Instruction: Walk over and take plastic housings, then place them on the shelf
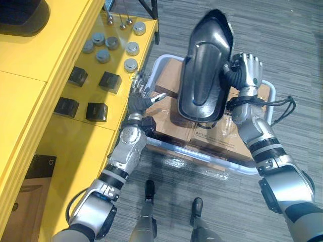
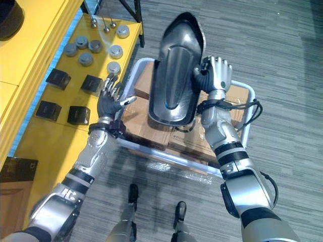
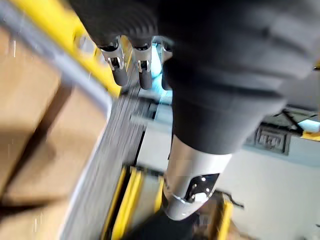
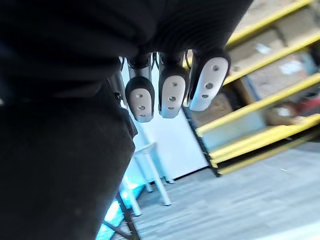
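Two dark housings [image 1: 204,70]; four black blocks [image 1: 109,80]

This looks like a warehouse or factory storeroom. A long yellow shelf [image 1: 55,151] runs down the left of the head views, laid out with small round silver metal parts [image 1: 132,48] and black square blocks [image 1: 109,80]. At centre, a white tubular-framed cart [image 1: 273,98] carries brown cardboard boxes [image 1: 171,121] on grey striped flooring [image 1: 282,40]. At the right wrist view's upper right, yellow storage racking [image 4: 250,110] holds brown cartons [image 4: 280,80].

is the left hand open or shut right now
Open: the left hand has its fingers spread straight, holding nothing; the right hand grips the plastic housing.
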Available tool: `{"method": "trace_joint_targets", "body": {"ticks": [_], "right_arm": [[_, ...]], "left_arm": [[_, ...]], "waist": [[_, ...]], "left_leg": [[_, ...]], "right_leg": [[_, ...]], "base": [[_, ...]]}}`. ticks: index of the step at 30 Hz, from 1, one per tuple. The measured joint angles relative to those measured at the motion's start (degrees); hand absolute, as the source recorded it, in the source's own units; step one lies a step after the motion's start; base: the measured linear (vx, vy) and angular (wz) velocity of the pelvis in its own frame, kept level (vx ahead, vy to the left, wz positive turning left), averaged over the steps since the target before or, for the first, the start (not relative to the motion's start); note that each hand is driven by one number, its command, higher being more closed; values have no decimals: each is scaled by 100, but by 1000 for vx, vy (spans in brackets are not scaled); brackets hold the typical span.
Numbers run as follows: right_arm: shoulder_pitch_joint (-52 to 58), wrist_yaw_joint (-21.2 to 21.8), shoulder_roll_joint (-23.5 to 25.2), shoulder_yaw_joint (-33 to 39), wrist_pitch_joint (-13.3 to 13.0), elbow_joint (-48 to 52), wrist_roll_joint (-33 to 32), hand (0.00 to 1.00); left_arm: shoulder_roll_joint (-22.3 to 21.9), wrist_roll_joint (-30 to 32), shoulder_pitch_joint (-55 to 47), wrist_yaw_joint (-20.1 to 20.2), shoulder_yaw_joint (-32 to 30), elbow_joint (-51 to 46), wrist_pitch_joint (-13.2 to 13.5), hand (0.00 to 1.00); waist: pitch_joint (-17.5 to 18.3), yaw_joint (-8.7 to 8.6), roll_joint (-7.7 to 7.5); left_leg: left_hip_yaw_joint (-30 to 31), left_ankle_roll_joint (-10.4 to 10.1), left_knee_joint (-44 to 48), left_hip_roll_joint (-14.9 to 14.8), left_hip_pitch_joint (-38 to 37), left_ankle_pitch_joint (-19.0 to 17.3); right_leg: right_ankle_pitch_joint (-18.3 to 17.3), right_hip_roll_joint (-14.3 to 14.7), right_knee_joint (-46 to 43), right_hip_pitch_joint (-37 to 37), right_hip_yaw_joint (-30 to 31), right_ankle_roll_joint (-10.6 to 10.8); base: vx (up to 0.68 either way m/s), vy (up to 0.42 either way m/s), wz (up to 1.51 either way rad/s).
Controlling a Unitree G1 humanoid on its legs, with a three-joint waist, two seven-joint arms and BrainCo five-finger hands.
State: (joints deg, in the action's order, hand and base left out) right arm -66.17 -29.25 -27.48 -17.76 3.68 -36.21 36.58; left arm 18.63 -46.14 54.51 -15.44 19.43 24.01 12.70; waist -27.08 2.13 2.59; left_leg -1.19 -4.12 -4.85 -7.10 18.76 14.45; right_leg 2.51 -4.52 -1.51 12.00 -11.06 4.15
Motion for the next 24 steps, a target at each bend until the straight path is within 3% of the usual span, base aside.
{"method": "trace_joint_targets", "body": {"ticks": [7, 16, 17, 24], "right_arm": [[-95, 12, 34, -609, -163, 217, 3, 100], [317, 13, -119, -1058, -200, 920, 112, 100], [376, 13, -155, -1120, -199, 998, 125, 100], [720, -36, -201, -1318, -199, 1791, 214, 100]], "left_arm": [[355, -951, 507, 266, 309, 252, -62, 0], [818, -1225, 662, 422, 1357, 440, -291, 0], [929, -1243, 662, 448, 1543, 443, -373, 100], [1272, -1502, 622, 461, 2255, 588, -741, 100]], "waist": [[27, -120, 0], [187, -138, 1], [188, -142, 1], [189, -214, -1]], "left_leg": [[-67, -37, -2, -48, -66, 35], [-62, -44, -6, -79, -174, 38], [-63, -44, -6, -80, -175, 39], [-69, -48, -5, -79, -201, 43]], "right_leg": [[47, 46, 0, -17, 78, -58], [63, 83, 98, -176, 70, -79], [67, 85, 103, -177, 71, -82], [233, 110, 387, -329, 72, -84]], "base": [[-37, 32, -7], [-13, 30, -1], [-20, 54, -1], [-10, 44, 0]]}}
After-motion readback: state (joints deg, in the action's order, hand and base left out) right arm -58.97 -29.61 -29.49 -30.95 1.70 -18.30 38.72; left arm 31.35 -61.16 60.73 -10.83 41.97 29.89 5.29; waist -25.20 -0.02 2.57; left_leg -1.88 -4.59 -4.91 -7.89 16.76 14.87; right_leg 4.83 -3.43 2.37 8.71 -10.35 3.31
